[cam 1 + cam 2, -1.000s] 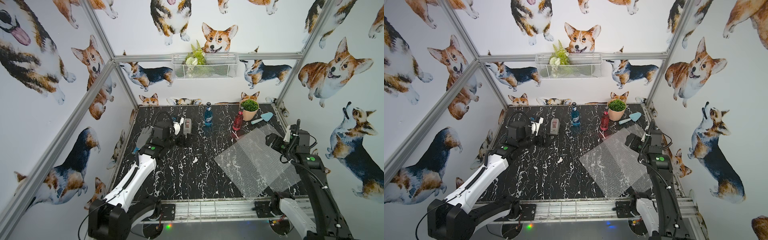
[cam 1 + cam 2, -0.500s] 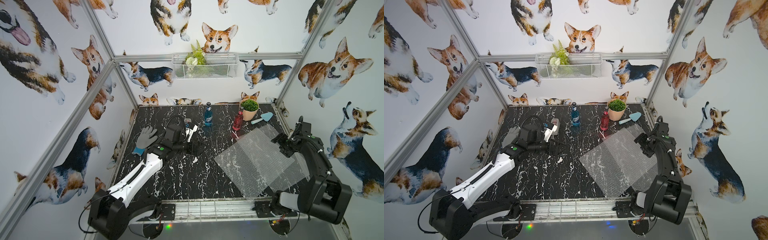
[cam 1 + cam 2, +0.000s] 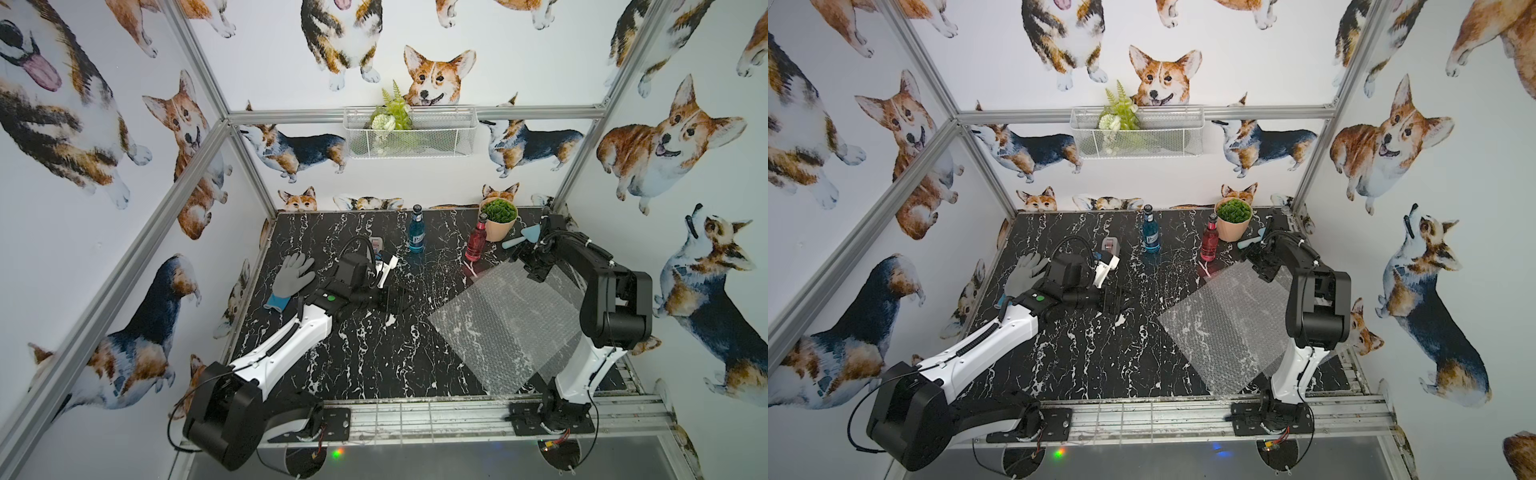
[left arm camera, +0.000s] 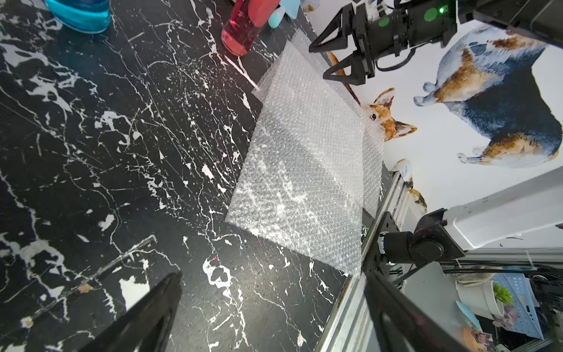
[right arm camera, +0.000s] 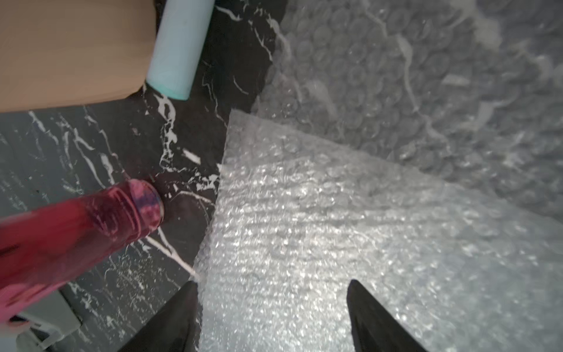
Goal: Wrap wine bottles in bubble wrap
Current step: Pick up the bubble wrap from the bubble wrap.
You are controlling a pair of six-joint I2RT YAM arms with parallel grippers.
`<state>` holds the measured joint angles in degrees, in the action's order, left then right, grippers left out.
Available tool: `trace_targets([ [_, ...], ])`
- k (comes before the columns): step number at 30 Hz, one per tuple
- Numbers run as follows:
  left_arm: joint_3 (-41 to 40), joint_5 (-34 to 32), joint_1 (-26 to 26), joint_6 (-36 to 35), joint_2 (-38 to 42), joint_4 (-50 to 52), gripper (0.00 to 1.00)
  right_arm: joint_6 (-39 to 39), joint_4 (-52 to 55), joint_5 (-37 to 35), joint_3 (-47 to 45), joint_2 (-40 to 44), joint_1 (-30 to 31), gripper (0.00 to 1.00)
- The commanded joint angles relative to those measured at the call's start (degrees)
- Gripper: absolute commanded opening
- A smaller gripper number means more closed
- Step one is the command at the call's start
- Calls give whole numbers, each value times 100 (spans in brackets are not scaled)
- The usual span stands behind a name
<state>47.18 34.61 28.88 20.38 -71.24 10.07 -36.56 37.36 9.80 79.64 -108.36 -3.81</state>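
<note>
Arms repositioned in the last second: left gripper (image 4: 272, 275), jaws spread and empty, has swung from upper left toward frame centre; right gripper (image 5: 272, 283), jaws spread, has dropped over the upper corner of two clear bubble-wrap sheets (image 3: 507, 320) lying flat at centre right. Standing bare just above: translucent blue glass bottle (image 3: 417, 237) and red-pink glass bottle (image 3: 476, 245). Sheet pickup looks next.

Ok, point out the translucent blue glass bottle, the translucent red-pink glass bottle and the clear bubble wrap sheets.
blue bottle (image 3: 417, 239): in a top view, on its white label.
red-pink bottle (image 3: 475, 245): in a top view, on its body.
bubble wrap (image 3: 505, 328): in a top view, middle of upper sheet.
</note>
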Motion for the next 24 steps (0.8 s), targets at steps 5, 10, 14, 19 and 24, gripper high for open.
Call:
trace_targets([
  [5,-16,69,0,-8,-51,-139,96,-220,576,-640,974,-932,191,79],
  [10,-3,15,3,-67,-73,-64,96,-336,541,-669,1112,-1202,208,71],
  [14,6,19,3,-96,-127,-40,96,-300,684,-788,1212,-1345,239,60],
  [19,49,-10,21,-120,-197,-10,96,-278,680,-888,1209,-1283,258,47],
  [24,62,-25,56,-136,-232,9,96,-198,704,-1037,1230,-1163,302,40],
])
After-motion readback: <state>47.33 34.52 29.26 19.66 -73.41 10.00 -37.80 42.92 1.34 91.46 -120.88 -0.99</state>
